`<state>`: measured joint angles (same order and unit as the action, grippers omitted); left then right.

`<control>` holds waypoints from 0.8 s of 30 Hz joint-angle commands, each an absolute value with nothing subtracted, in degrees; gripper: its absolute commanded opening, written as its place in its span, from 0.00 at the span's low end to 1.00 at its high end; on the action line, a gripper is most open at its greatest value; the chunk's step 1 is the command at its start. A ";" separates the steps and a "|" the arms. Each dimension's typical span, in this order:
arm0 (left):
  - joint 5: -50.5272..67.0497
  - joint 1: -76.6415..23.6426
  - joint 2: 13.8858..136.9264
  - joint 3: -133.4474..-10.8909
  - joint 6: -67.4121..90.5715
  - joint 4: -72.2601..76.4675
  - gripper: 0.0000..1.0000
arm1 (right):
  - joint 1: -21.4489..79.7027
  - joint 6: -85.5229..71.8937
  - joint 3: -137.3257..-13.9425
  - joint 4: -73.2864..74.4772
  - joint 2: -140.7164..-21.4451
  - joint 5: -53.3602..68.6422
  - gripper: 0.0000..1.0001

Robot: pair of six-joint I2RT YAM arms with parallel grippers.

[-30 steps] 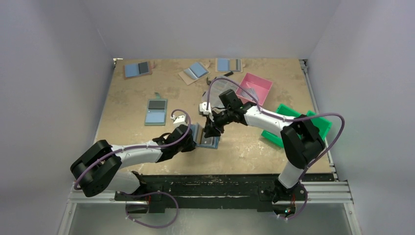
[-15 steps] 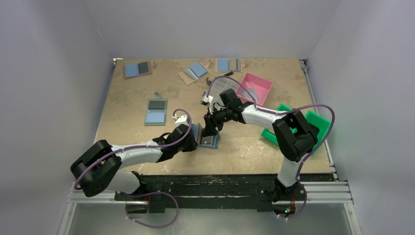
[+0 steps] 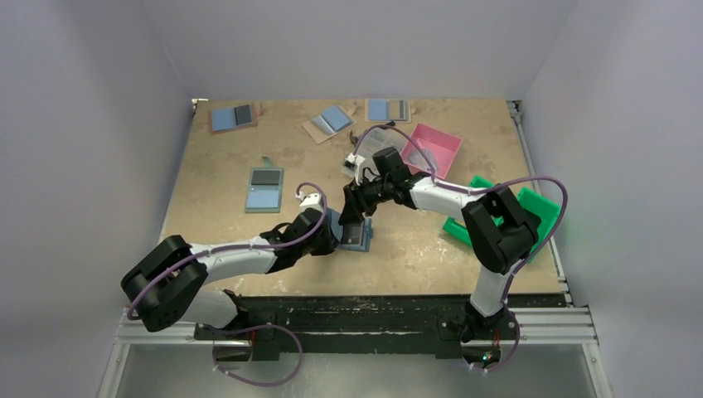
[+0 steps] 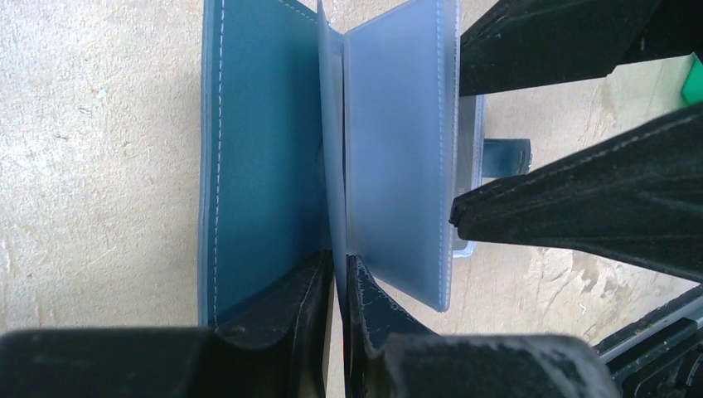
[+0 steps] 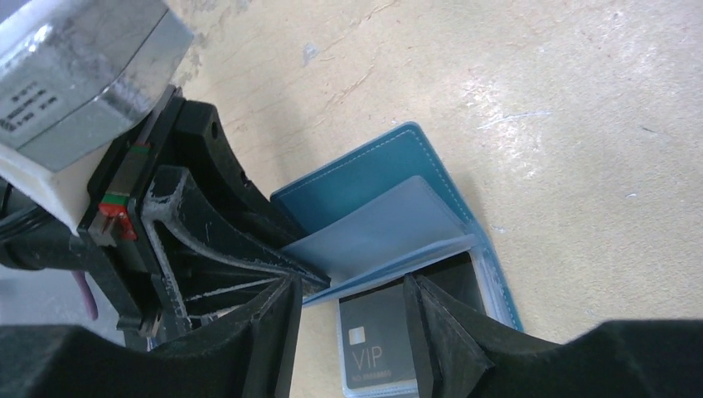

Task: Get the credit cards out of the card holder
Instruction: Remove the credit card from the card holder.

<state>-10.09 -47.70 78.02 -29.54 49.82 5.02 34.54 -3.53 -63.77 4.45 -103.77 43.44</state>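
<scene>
Pale grey walls on three sides of a scuffed tan table (image 3: 431, 249). Left arm (image 3: 224, 261) reaching in from the near left corner, right arm (image 3: 452, 197) bending back from the near right, both ending close together near the table's middle.

Well off to the outer side of the right jaws, a green bin (image 3: 539, 211). Beyond those jaws, toward the far edge, a pink bin (image 3: 435, 148). Well out past the left jaws, a blue holder with a black panel (image 3: 265, 189), lying flat and open. Farther off, along the far edge, a row of further blue holders (image 3: 330, 122).

Between the two sets of jaws, the card holder (image 3: 356, 236), open on the table. From the left wrist: teal-blue cover (image 4: 257, 157) lying flat to one side of the jaws, frosted plastic sleeves (image 4: 398, 149) standing up from the spine.

Left gripper (image 4: 338, 278) clenched on one thin sleeve leaf, pinching it upright right at the fingertips. Right gripper (image 5: 352, 303) released, jaws spread and straddling the holder's other half from above, neither finger visibly pressing on anything.

Directly between those spread jaws, under clear plastic, a dark credit card (image 5: 377, 348) with a small chip and "VIP" in pale letters, lying in its pocket. Between the right fingers in the left wrist view, a small dark teal tab (image 4: 506, 156), just beside the holder's far edge.
</scene>
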 commanded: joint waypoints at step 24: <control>-10.99 -47.46 77.70 -30.55 49.79 5.33 0.14 | 34.35 -6.67 -65.65 3.07 -104.99 46.11 0.54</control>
<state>-9.87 -47.68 78.63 -29.80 49.91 4.84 34.48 -5.82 -63.86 3.95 -106.06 43.48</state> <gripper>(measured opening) 0.142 0.540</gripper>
